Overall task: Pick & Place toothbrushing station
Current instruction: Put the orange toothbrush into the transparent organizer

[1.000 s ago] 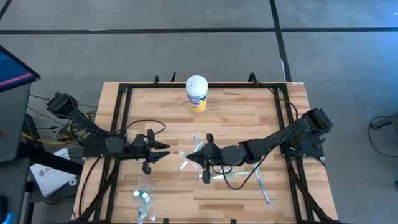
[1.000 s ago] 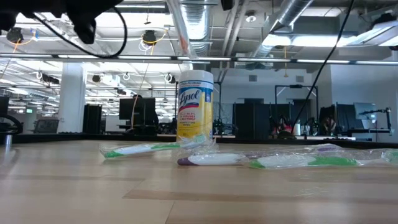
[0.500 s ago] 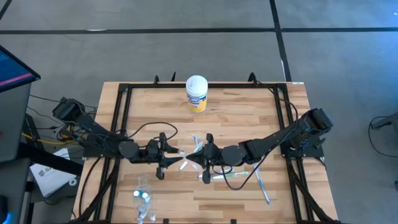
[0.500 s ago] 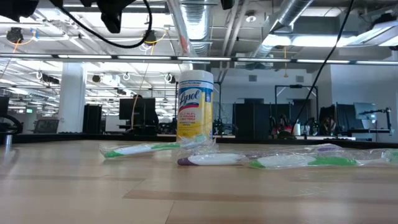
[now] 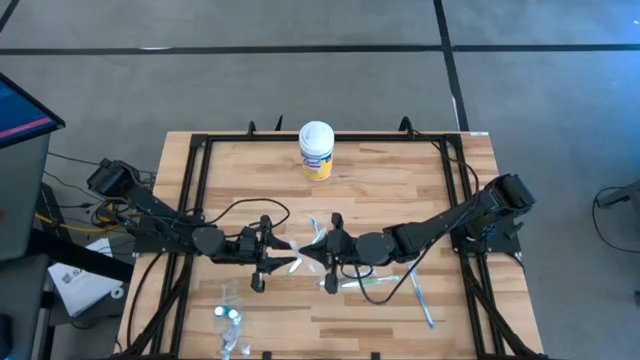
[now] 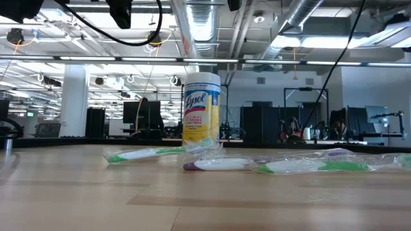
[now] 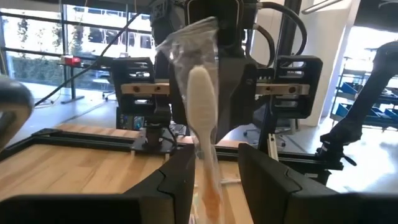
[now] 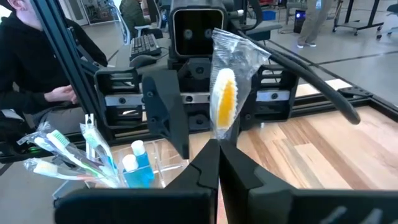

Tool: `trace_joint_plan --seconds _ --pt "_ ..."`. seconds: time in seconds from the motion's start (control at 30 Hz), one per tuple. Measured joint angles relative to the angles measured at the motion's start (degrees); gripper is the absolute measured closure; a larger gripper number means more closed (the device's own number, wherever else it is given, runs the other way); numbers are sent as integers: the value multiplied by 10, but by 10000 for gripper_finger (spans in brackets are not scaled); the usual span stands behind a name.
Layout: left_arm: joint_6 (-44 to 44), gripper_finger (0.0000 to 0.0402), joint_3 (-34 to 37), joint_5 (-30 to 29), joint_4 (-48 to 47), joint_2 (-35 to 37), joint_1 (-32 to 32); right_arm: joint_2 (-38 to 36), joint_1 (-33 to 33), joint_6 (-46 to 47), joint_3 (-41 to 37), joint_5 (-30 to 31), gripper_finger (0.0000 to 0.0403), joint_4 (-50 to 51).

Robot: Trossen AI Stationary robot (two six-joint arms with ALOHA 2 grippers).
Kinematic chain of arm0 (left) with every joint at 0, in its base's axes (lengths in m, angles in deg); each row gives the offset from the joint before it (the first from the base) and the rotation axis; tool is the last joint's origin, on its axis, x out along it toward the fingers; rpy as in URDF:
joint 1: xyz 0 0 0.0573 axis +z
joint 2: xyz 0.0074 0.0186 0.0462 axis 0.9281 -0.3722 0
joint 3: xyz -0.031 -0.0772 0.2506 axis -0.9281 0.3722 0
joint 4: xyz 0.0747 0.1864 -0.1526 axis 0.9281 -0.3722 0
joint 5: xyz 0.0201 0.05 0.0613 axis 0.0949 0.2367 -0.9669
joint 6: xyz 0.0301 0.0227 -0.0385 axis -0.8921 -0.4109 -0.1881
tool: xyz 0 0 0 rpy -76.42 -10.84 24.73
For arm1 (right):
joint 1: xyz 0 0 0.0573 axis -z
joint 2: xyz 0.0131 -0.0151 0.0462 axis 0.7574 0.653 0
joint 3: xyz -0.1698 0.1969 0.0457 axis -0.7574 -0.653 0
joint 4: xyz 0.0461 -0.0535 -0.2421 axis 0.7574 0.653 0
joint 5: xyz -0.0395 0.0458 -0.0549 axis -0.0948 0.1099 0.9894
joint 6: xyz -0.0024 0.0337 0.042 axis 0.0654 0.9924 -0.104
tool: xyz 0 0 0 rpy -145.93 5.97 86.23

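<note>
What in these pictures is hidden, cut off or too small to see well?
- High view: the wrapped toothbrush between the left tool and the right tool is too small to show who grips it.
- Low view: both tools are cut off above the top edge.
- Right wrist view: the clear holder behind is partly hidden by the left arm.

The left gripper has moved right, its open fingers now straddling the wrapped toothbrush.
</note>
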Motion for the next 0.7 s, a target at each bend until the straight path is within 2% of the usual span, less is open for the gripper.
trace_joint_plan --seconds 0.43,0.57,0.7 --pt "0 292 0 0 20 0 17 0 0 0 0 2 403 -11" --pt "1 319 0 9 21 0 20 0 3 0 0 3 403 -11" --pt "-2 372 0 17 21 0 18 0 4 0 0 2 403 -11"
